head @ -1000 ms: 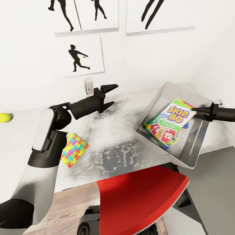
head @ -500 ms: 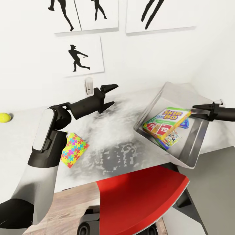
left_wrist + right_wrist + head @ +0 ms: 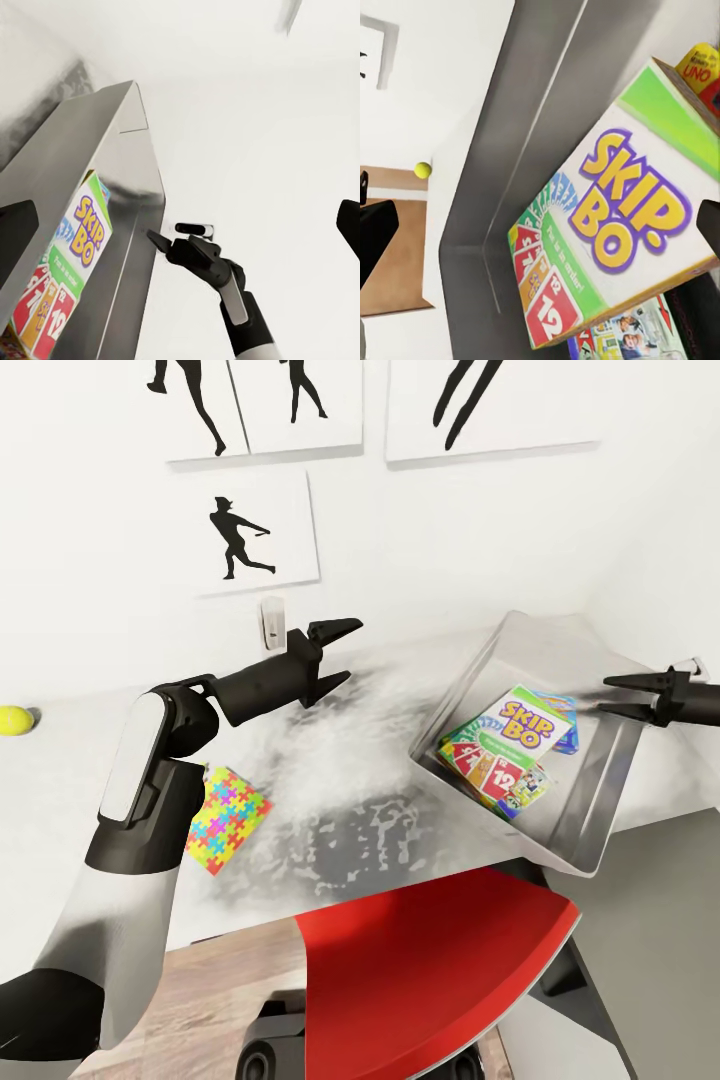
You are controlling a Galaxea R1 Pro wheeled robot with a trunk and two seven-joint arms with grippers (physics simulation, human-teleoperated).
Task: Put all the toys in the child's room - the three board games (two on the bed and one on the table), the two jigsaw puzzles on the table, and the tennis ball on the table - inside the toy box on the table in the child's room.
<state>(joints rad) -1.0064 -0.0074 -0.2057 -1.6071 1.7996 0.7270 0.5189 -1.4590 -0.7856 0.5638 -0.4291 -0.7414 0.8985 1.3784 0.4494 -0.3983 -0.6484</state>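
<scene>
**Skip-Bo box lies in the toy box, both grippers empty**

At the far left edge of the head view, the tennis ball [image 3: 14, 719] sits alone on the pale table [image 3: 90, 760], well apart from everything else. Lower left of centre, one jigsaw puzzle [image 3: 228, 818] lies flat on the tabletop, partly hidden behind the left arm's white forearm. Above it, near the middle of the frame, the left gripper [image 3: 344, 652] hangs over the table with its fingers spread apart and nothing between them. On the wall at the upper left are black silhouette sports pictures [image 3: 255, 532]. A red chair back [image 3: 430, 970] takes up the bottom centre.

Right of centre, the toy box [image 3: 585, 815] rests on the table's corner. Inside it the yellow-green-red Skip-Bo board game [image 3: 508, 748] lies on top of other printed boxes, with a blue one [image 3: 562, 712] peeking out behind it. At the right edge, the right gripper [image 3: 608, 695] hovers over the toy box's far side, its fingers parted and holding nothing, apart from the game box below.
</scene>
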